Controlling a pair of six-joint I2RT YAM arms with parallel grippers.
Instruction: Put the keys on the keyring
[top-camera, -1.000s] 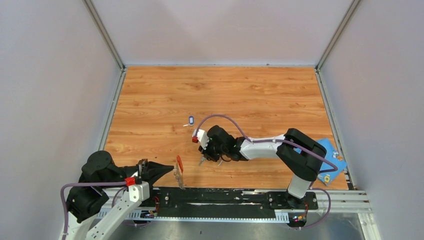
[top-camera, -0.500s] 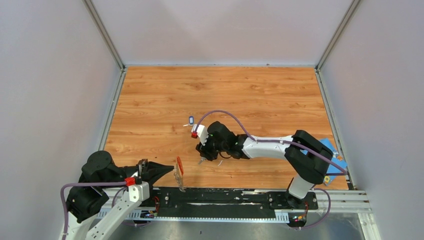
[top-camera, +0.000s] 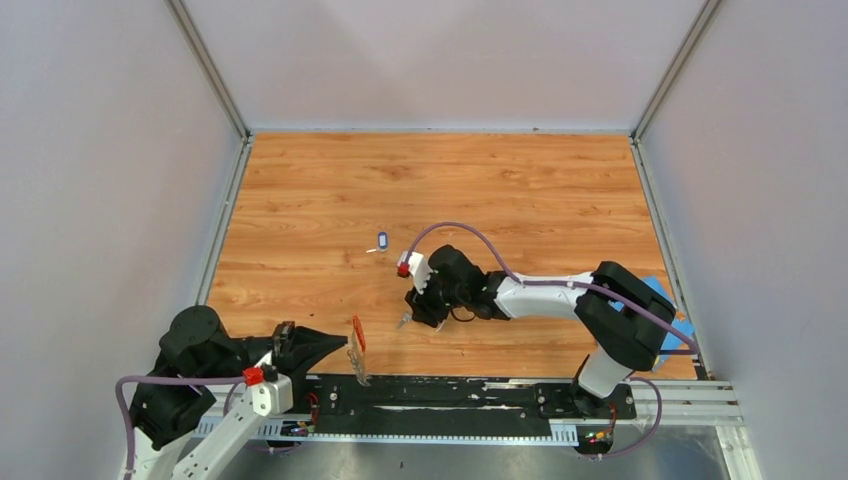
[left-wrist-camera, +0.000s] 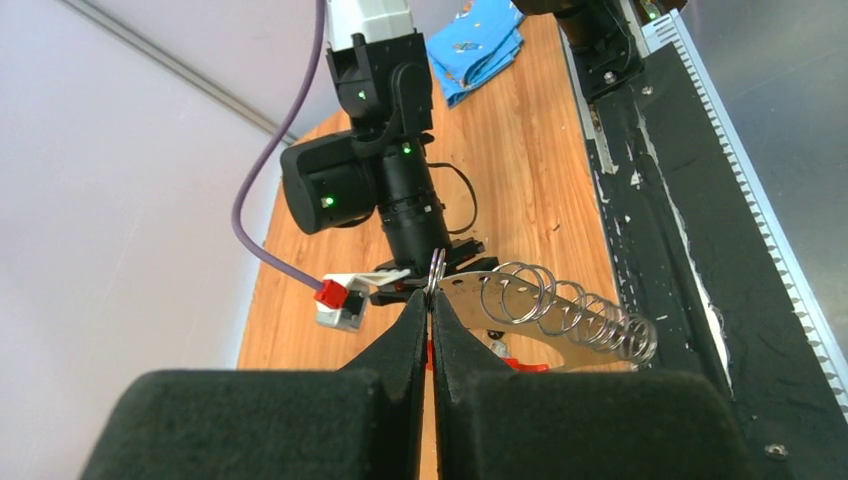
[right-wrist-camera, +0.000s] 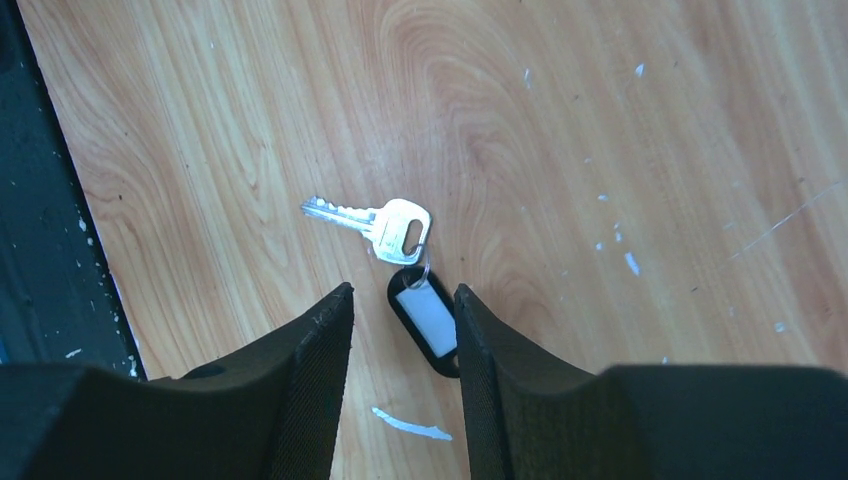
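Jaws of the left gripper (left-wrist-camera: 430, 305) pinched the keyring (left-wrist-camera: 560, 305); the right gripper's (right-wrist-camera: 402, 295) stood half-open astride the key's black tag (right-wrist-camera: 400, 228), mid-frame, ungripped. Nothing was threaded yet.

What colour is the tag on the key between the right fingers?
Black tag, white insert; right wrist view.

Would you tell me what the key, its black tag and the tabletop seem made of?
The key looks like metal: silvery and reflective. Its black tag seems plastic: smooth, moulded, slightly glossy. The tabletop shows smooth wood grain; laminate or real wood, unclear.
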